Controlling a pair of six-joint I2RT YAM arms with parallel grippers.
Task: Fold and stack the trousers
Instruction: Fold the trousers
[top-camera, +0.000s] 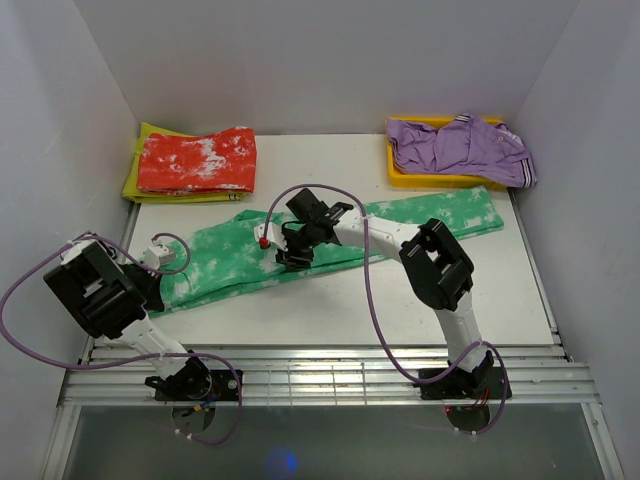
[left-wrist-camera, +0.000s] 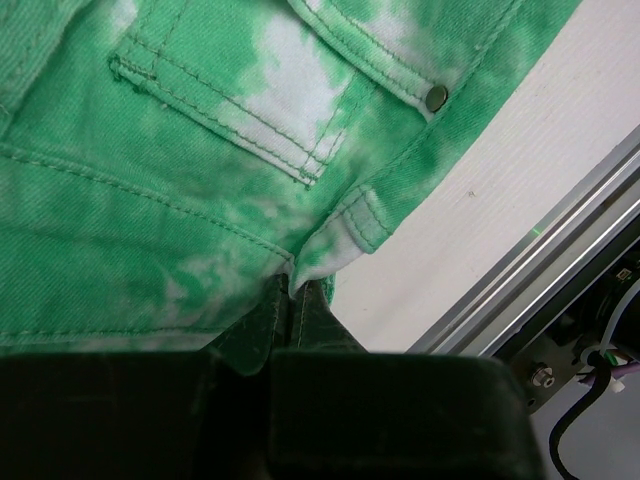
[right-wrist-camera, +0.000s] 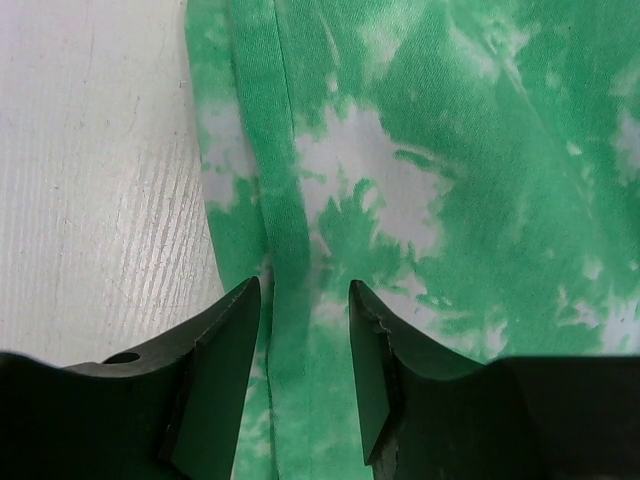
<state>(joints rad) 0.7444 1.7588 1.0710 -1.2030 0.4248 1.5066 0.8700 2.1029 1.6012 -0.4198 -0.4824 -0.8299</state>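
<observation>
The green and white tie-dye trousers (top-camera: 330, 240) lie flat across the table, waist at the left, legs running to the right. My left gripper (top-camera: 160, 262) is shut on a corner of the waistband (left-wrist-camera: 335, 245) at the trousers' left end, near the table's front edge. My right gripper (top-camera: 292, 258) is open, its fingers (right-wrist-camera: 225, 330) straddling a folded seam along the near edge of the trousers (right-wrist-camera: 400, 180), just above the cloth. In the left wrist view a back pocket (left-wrist-camera: 230, 90) and a metal rivet (left-wrist-camera: 436, 97) show.
A red-and-white blotched folded garment (top-camera: 197, 160) lies on a yellow cloth (top-camera: 132, 182) at the back left. A yellow tray (top-camera: 400, 170) with a purple garment (top-camera: 465, 148) stands at the back right. White walls close in both sides. The metal rail (top-camera: 320, 370) runs along the front.
</observation>
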